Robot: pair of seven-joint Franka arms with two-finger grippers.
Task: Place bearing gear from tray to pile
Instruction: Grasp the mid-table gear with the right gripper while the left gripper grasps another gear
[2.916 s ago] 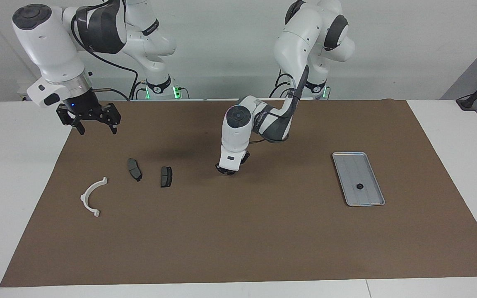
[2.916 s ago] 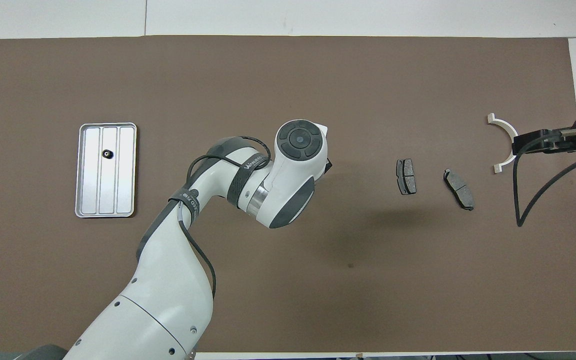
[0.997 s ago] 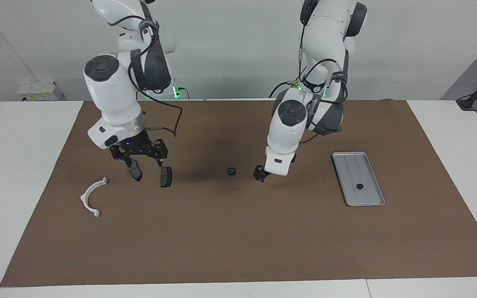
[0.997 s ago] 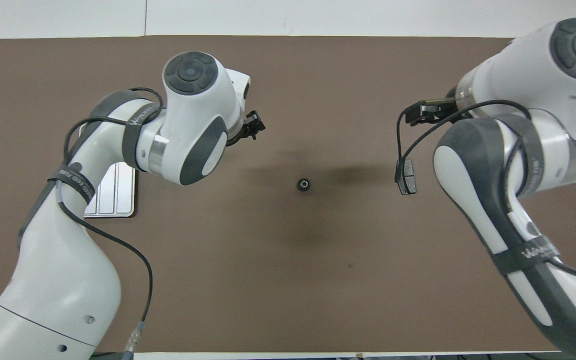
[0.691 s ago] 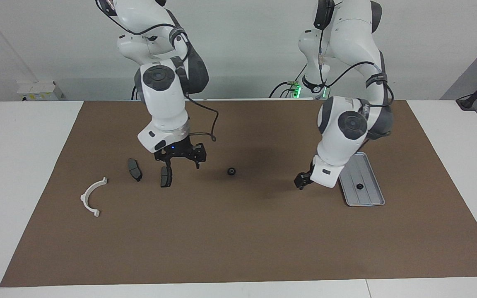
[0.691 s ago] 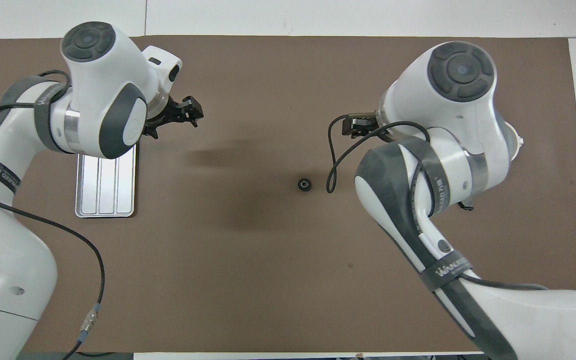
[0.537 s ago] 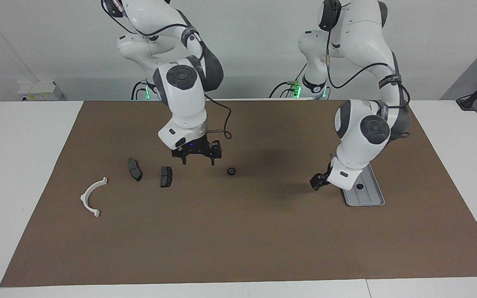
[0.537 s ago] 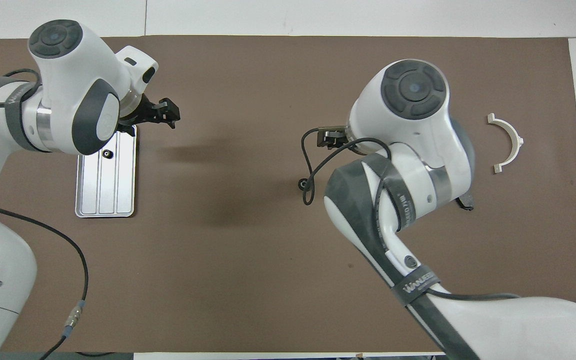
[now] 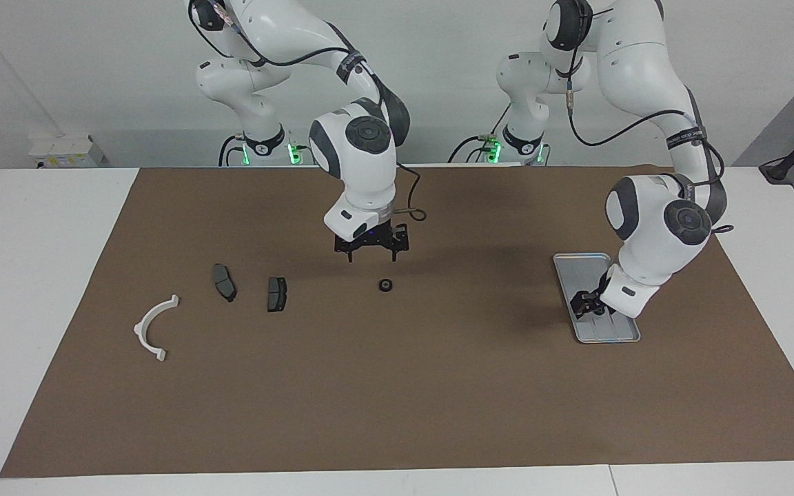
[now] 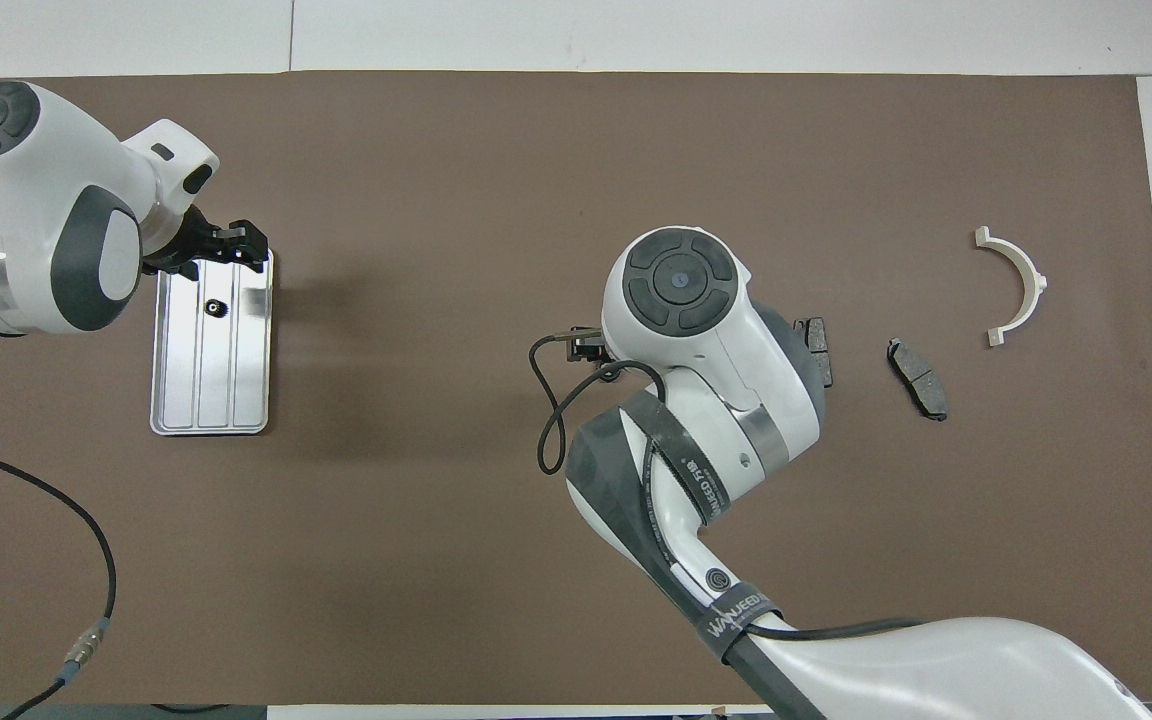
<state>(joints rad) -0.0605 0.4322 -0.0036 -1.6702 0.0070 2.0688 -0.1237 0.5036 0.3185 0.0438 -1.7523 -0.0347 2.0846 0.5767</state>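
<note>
Here, tray [image 9: 579,262] lengthwise away from robots; right end effector [image 9: 372,256] open, empty; left end effector [image 9: 586,304] indeterminate.

Bare mat [image 9: 397,386] around tray [image 9: 579,260]

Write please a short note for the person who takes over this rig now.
Left gripper: low over the flat silver-grey metal tray, where one small black bearing gear lies.
Right gripper: open, empty, over the brown mat by a second black gear, between tray and pile.
Pile: white plastic arc, two dark grey brake pads.
Done: no gear at the pile yet.
To do: carry both gears there.
</note>
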